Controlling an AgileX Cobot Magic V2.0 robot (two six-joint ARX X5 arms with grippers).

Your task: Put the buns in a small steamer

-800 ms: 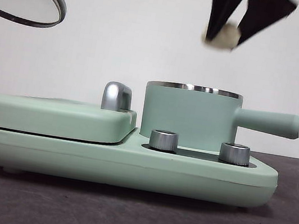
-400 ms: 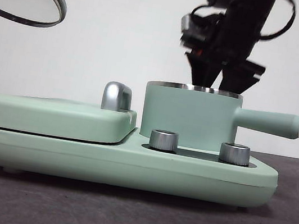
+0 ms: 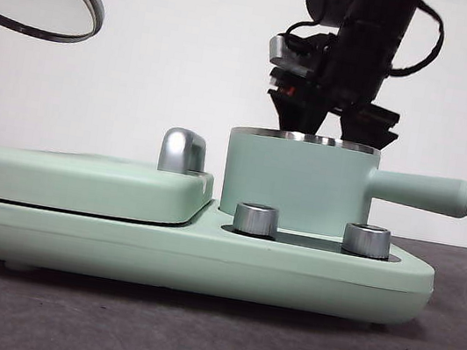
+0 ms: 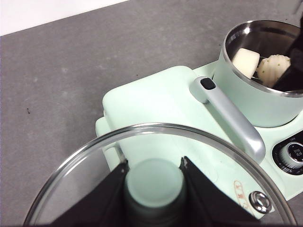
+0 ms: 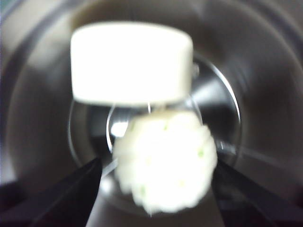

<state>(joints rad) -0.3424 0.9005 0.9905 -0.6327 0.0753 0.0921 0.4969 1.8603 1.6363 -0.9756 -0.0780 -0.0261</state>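
Inside the small steamer (image 4: 262,71) both buns are visible: the smooth pillow-shaped bun (image 5: 130,64) lies on the steel floor, and the ribbed bun (image 5: 165,161) with green dots sits directly between the jaws of the right end effector (image 5: 158,182), just beyond their tips. The jaws stand spread to either side of it, apart from its flanks, so the right end effector looks open and not gripping; the picture is blurred, so whether the ribbed bun already rests on the floor cannot be told. The smooth bun's long axis runs parallel to the jaw line, farther from the right end effector than the ribbed one and just beside it.

In the front view the right end effector (image 3: 329,123) reaches down into the steamer's rim from straight above. The next move, as I judge it, turns on that vertical line: a straight lift clears the rim and leaves both buns below.

The left end effector (image 4: 154,189) waits well off to the side, closed on the green knob of the glass lid (image 4: 94,156).
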